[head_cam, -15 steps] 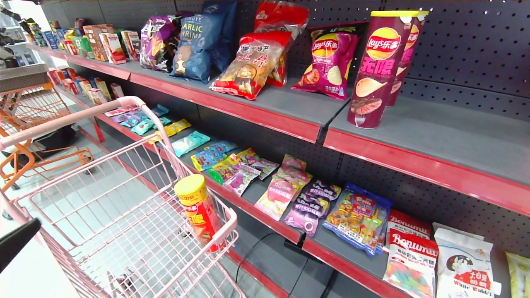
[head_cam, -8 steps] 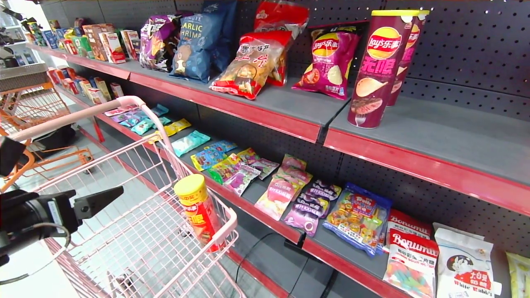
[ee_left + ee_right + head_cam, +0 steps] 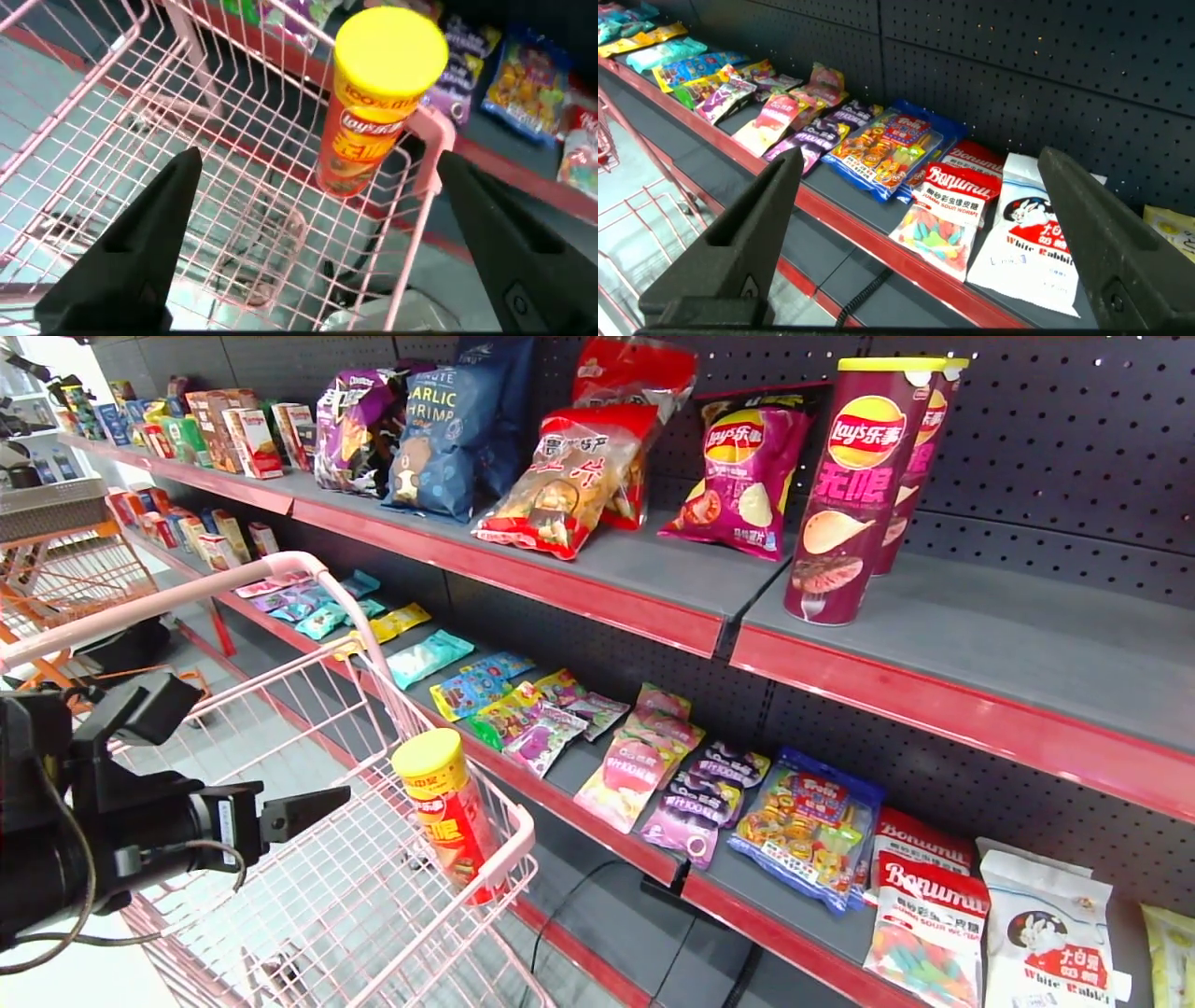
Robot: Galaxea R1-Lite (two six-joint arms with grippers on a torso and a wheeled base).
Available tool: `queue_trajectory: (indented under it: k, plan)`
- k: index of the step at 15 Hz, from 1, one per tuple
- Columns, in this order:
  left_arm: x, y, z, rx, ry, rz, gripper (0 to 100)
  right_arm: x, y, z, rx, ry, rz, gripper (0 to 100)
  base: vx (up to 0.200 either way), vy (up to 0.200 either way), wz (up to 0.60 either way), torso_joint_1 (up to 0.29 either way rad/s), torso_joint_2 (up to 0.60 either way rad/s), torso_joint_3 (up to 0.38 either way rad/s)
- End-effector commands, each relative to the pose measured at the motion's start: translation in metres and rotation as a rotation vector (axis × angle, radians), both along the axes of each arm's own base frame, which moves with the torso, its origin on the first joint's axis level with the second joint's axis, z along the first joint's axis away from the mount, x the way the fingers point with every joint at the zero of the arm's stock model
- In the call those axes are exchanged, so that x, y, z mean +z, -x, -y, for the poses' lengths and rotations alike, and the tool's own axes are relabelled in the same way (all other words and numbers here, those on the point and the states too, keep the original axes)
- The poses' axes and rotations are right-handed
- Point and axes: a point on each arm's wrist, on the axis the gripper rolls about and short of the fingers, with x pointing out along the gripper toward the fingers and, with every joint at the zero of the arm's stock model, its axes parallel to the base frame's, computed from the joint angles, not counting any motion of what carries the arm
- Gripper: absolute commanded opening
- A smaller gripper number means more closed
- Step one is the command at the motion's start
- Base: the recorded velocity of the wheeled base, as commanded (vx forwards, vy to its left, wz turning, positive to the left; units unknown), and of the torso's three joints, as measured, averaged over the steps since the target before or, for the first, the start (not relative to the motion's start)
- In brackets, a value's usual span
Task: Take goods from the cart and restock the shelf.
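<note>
Left wrist view: left gripper (image 3: pixel 320 159) spread wide over the pink cart (image 3: pixel 432 149), chip can (image 3: pixel 374 121) ahead; right gripper (image 3: pixel 917 157) gaping too.

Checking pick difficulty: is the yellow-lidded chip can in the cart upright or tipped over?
Upright: the chip can stands on end in a corner of the cart, yellow lid on top.

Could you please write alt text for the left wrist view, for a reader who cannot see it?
A chip can with a yellow lid stands upright in the corner of a pink wire cart, framed between the open fingers of the left gripper. Beyond the cart, candy bags lie on a lower shelf.
</note>
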Motion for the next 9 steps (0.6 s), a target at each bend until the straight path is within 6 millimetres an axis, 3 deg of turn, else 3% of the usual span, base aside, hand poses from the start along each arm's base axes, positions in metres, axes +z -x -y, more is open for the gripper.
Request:
queue_trajectory:
  k: [1,9]
  plan:
    - [-0.022,-0.019,0.010,-0.057,-0.003,-0.054,100,0.000,0.000,0.000,0.001,0.002,-0.001,100,0.000,0.000,0.00,0.000,0.00,0.000]
    - [-0.068,-0.065,0.041,-0.174,-0.006,-0.045,100,0.000,0.000,0.000,0.001,0.002,-0.001,100,0.000,0.000,0.00,0.000,0.00,0.000]
